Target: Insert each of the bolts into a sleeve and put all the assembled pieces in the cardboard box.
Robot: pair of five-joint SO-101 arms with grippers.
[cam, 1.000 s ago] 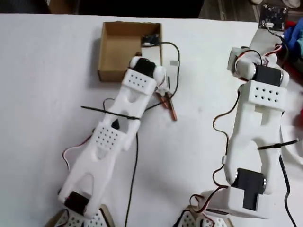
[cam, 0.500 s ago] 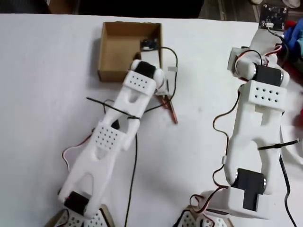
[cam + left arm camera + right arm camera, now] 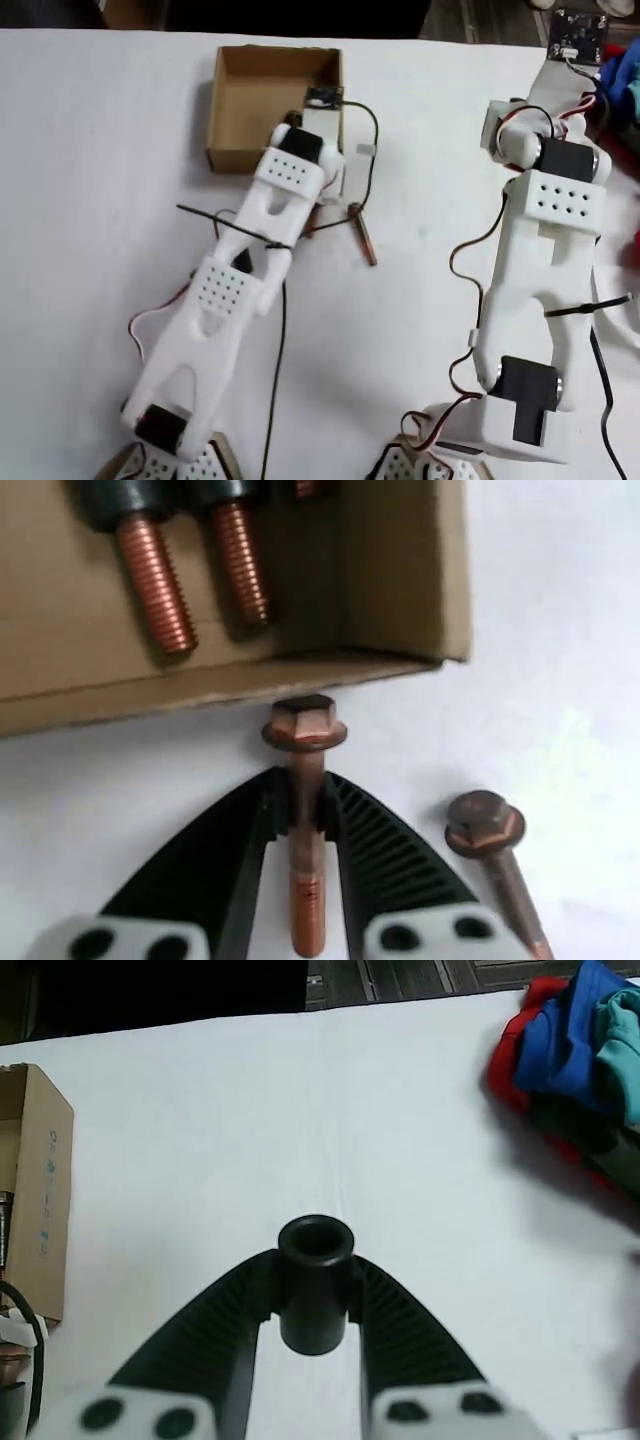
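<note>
The left fingers (image 3: 385, 852) pinch a bolt (image 3: 305, 725) just outside the cardboard box (image 3: 400, 590), with another bolt (image 3: 487, 828) lying beside it on the surface (image 3: 570, 730). Off to the right, the right fingers (image 3: 405, 1325) pinch a sleeve (image 3: 315, 1290).

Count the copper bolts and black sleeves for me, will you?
Bare bolts: 2 (one in left gripper, one on table)
Sleeved bolts in cardboard box: 2, possibly a third at the edge
Empty sleeves: 1 (in right gripper)
Total: 5 sure
</note>
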